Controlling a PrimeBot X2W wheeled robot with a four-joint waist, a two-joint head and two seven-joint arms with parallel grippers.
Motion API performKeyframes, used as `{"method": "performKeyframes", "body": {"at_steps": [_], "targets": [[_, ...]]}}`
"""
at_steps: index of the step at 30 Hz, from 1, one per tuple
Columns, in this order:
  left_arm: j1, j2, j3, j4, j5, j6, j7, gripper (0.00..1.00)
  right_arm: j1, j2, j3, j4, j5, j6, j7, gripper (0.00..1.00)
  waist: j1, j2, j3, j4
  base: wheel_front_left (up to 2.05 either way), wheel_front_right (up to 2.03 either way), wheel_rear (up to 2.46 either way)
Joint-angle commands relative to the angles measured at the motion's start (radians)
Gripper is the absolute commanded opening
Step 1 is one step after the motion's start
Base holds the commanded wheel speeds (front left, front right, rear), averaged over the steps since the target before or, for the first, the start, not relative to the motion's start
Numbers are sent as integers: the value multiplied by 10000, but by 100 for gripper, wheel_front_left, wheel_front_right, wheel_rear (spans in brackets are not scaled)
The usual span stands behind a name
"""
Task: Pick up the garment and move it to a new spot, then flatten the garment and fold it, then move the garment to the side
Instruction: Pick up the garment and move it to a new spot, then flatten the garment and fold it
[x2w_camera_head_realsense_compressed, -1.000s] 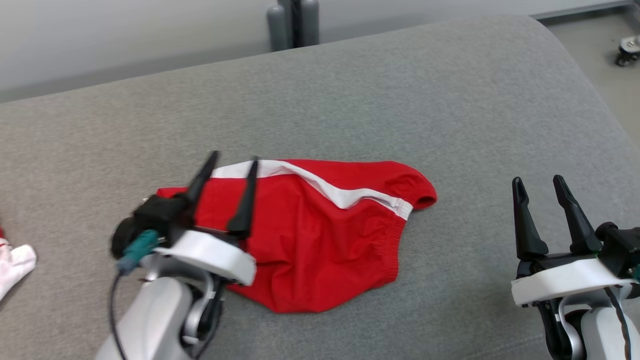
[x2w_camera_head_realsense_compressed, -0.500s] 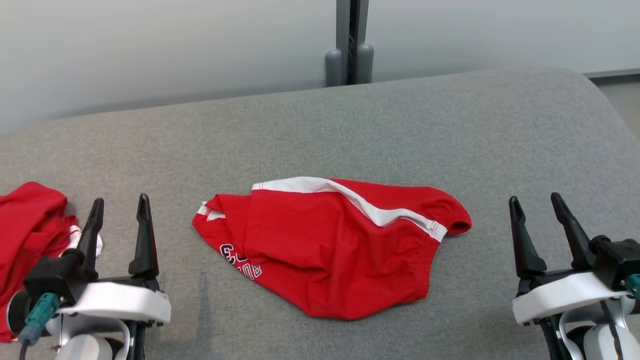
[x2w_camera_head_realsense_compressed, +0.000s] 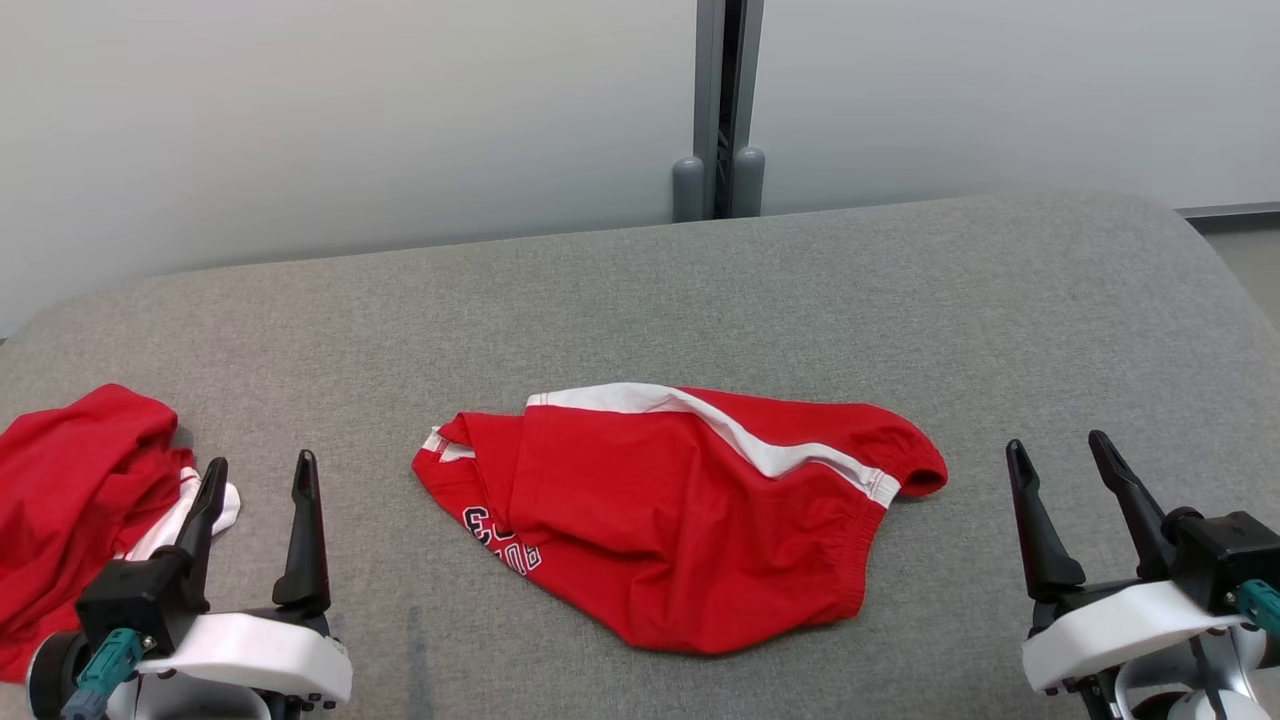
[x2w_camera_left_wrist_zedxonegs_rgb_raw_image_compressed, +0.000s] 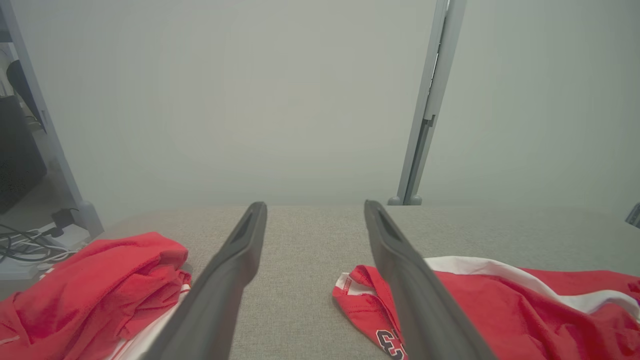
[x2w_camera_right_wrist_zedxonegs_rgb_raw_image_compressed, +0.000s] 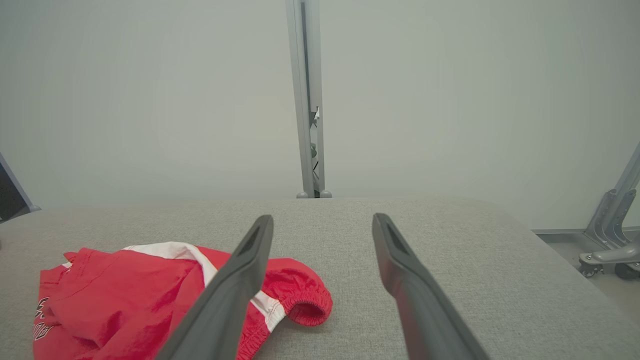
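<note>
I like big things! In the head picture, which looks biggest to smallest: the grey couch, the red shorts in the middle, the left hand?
1. Grey couch
2. Red shorts
3. Left hand, though it sits nearer the camera.

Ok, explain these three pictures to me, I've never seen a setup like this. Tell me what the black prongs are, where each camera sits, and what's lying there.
The black prongs are the fingers of a robot's two grippers. The wide picture comes from a camera on its head, looking down at a grey padded surface, with the left gripper and the right gripper at the bottom corners. The other two pictures come from cameras on each wrist, looking along that gripper's own fingers. In the middle lies a red garment with a white stripe, loosely folded. A second pile of red and white clothes lies at the left. Both grippers are open and hold nothing.
</note>
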Motion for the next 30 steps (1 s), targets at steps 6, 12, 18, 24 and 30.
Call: {"method": "performKeyframes", "body": {"at_steps": [6,12,18,24,30], "targets": [[-18,104,-51,-63,-11,27,78,100,78,-50,-23,-170,-5,-3,67,100,0,0,56,-38,0,0,0],[-84,106,-83,-57,-7,70,98,100,36,-50,-56,-201,3,-3,64,100,0,0,113,-43,0,0,0],[-76,107,-116,-78,-40,101,117,100,16,-50,-92,-206,5,-3,44,100,0,0,131,-25,0,0,0],[-77,125,-148,-119,-65,103,155,100,5,-50,-87,-212,29,-3,26,100,0,0,163,7,0,0,0],[-105,148,-162,-185,-51,173,166,100,-22,-50,-84,-234,46,-3,26,100,0,0,221,26,0,0,0]]}}
